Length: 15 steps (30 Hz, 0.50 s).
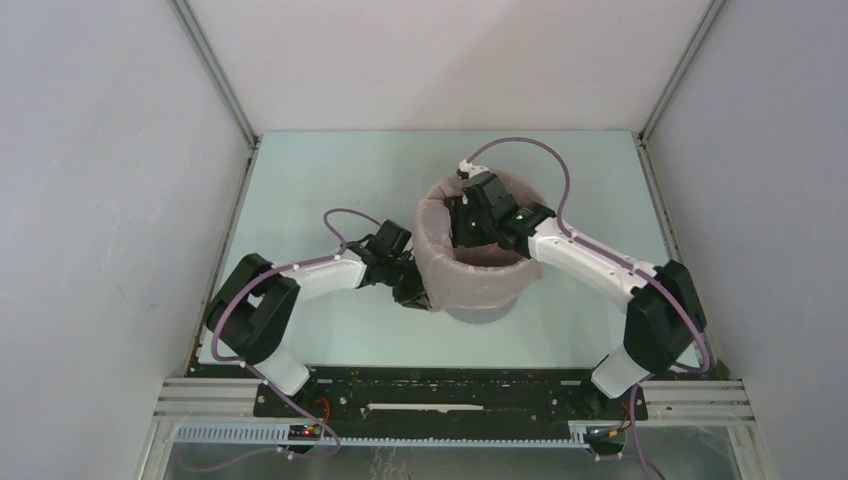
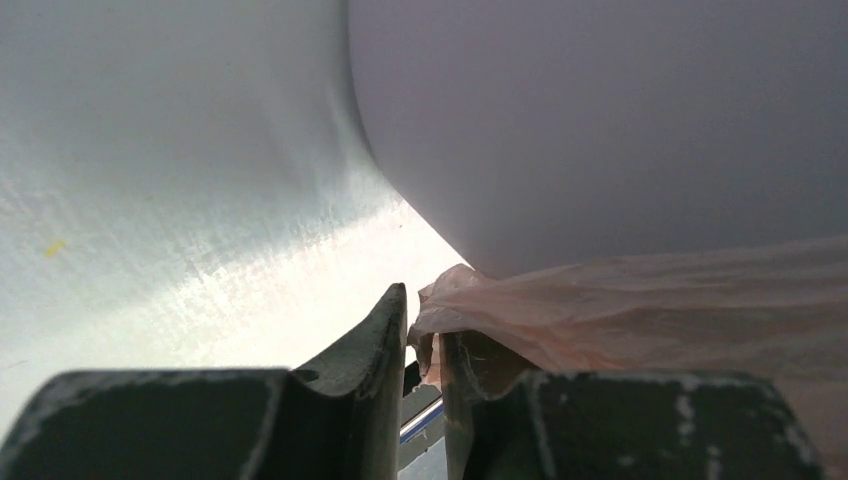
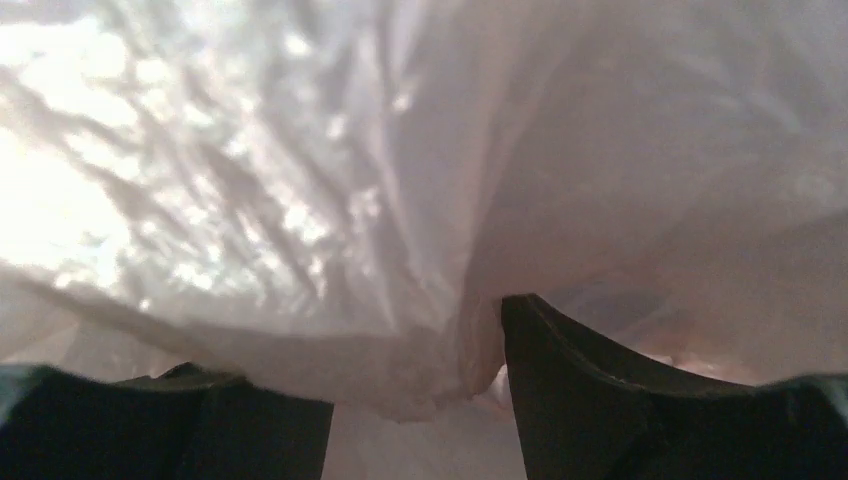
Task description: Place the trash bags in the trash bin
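The light-grey trash bin (image 1: 482, 310) stands mid-table, its smooth wall (image 2: 600, 120) filling the left wrist view. The pale-pink trash bag (image 1: 438, 258) lines it and folds down over the rim. My left gripper (image 1: 414, 291) sits against the bin's left outer side. Its jaws (image 2: 425, 322) are shut on a wrinkled edge of the bag (image 2: 620, 300). My right gripper (image 1: 466, 216) reaches down inside the bin's mouth. Its jaws (image 3: 350, 340) stand apart. A fold of the film (image 3: 300, 180) hangs between them and drapes over the left finger.
The pale-green table (image 1: 320, 190) is enclosed by white walls on three sides. Purple cables (image 1: 545, 160) loop from both arms near the bin. A metal rail (image 1: 450, 400) holding the arm bases runs along the near edge.
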Tool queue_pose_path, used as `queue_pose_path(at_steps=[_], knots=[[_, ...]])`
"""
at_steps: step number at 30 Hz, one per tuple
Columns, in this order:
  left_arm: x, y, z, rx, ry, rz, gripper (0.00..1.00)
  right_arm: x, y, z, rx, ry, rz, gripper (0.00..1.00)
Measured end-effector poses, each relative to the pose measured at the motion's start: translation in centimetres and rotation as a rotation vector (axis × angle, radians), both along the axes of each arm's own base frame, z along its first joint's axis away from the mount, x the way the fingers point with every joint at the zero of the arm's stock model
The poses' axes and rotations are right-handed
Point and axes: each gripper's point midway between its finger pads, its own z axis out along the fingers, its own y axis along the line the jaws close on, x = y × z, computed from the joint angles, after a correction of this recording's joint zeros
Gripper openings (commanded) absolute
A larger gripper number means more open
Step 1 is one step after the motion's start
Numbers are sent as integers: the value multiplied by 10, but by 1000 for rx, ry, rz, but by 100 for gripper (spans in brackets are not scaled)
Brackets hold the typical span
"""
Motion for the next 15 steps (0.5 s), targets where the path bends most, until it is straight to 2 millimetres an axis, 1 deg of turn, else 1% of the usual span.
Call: queue_pose_path(at_steps=[3,8,12,15], knots=[[-2,-1,0,9,-8,-7,24,15,12,-5,31,-18,-27,72],[-5,-3,0,26,-28,-13,27,28,14,4,64,-55,-57,75],[-5,-2,1,35,-38,-9,29,22,4,1,15,-44,-65,78],[-3,0,4,42,-54,-3,31,9,-9,8,-33,-44,-46,79]])
